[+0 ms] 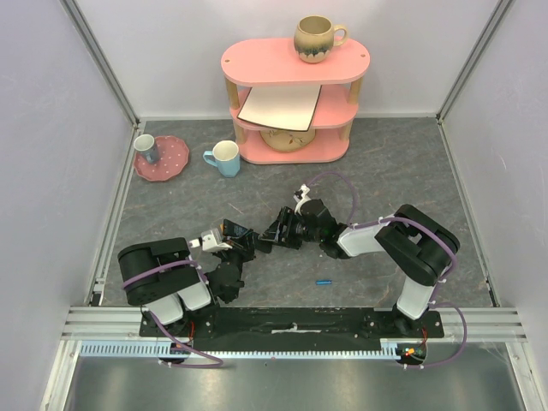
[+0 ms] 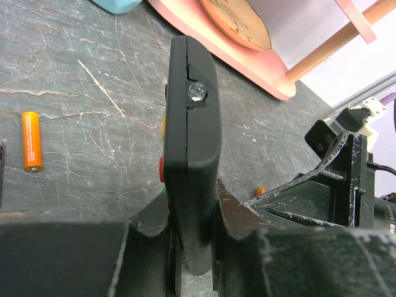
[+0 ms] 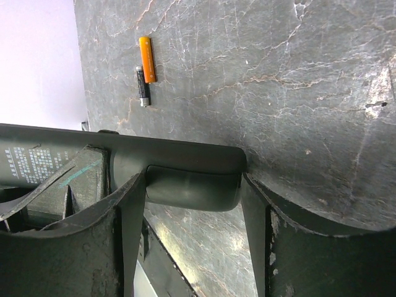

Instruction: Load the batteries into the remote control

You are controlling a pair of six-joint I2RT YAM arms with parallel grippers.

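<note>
Seemingly nothing loaded: the orange battery (image 2: 32, 141) (left of frame) and blue battery (image 1: 323, 281) lie loose. The left gripper (image 2: 192, 213) clamps the remote control (image 2: 195, 142); the right gripper (image 3: 193, 185) straddles it, grip unclear.

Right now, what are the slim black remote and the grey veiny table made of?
The slim black remote control looks like matte plastic: a smooth moulded shell with a seam. The grey veined tabletop looks like marble, but could be a printed mat.

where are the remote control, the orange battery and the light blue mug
remote control (image 2: 193, 145), left wrist view, middle of its black side
orange battery (image 2: 31, 141), left wrist view, middle of its body
light blue mug (image 1: 229, 166), top view, its side wall
</note>
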